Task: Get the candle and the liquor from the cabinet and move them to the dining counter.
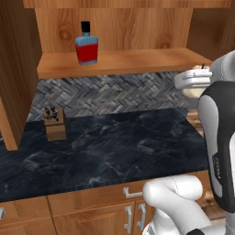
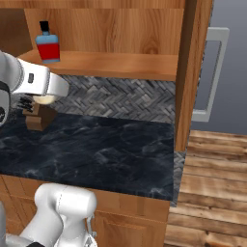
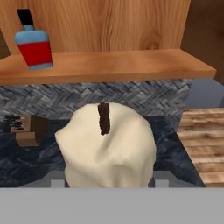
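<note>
A lumpy cream-white candle (image 3: 107,148) with a dark wick sits upright in my gripper (image 3: 109,177), whose jaws are shut on its base. From the left base the gripper (image 1: 195,89) hangs in the air at the right, just off the shelf's end; the candle (image 2: 44,100) peeks out under the hand. The liquor (image 1: 86,48) (image 2: 48,46) (image 3: 34,48), a squat bottle with a red body and black cap, stands at the left on the open shelf of the wooden cabinet (image 1: 137,62) (image 2: 120,63). The dining counter is out of view.
A brown knife block (image 1: 55,123) (image 2: 36,116) stands on the narrow black counter (image 1: 114,147) against grey herringbone tiles. The cabinet's side panel (image 2: 190,72) rises at the counter's right end, with wooden floor (image 2: 212,183) beyond it. Drawers with silver pulls (image 1: 133,192) lie below.
</note>
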Controlling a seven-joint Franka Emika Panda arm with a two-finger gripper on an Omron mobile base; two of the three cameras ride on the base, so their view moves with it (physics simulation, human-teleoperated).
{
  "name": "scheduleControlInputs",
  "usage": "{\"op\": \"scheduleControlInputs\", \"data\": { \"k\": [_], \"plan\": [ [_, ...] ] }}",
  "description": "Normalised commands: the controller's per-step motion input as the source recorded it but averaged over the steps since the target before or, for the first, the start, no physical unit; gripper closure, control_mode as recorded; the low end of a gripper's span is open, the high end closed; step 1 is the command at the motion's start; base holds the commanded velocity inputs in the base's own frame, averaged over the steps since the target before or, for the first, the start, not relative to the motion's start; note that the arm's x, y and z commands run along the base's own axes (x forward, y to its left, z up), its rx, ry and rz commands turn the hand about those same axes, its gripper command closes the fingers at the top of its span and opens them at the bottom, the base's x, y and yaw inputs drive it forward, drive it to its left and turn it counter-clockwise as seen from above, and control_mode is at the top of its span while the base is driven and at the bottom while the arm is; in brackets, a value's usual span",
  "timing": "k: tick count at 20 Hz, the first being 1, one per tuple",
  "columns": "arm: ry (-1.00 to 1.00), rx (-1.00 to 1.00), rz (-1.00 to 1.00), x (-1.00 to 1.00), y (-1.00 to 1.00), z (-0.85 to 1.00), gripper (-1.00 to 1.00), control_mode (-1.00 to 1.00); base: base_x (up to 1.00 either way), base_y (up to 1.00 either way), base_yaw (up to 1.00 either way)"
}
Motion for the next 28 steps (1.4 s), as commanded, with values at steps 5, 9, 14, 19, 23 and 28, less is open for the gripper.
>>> {"op": "scheduleControlInputs", "data": {
  "k": [5, 9, 14, 19, 23, 28],
  "plan": [
    [0.0, 0.0, 0.0, -0.36, 0.0, -0.08, 1.0, -1.0, 0.0, 0.0, 0.0],
    [0.0, 0.0, 0.0, -0.19, 0.0, -0.08, 1.0, -1.0, 0.0, 0.0, 0.0],
    [0.0, 0.0, 0.0, -0.17, 0.0, -0.03, 1.0, -1.0, 0.0, 0.0, 0.0],
    [0.0, 0.0, 0.01, -0.41, 0.0, -0.09, 1.0, -1.0, 0.0, 0.0, 0.0],
    [0.0, -0.08, 0.31, -0.96, 0.0, -0.19, 1.0, -1.0, 0.0, 0.0, 0.0],
    [0.0, -0.11, 0.57, -0.91, 0.11, -0.33, 1.0, -1.0, 0.0, 0.0, 0.0]
  ]
}}
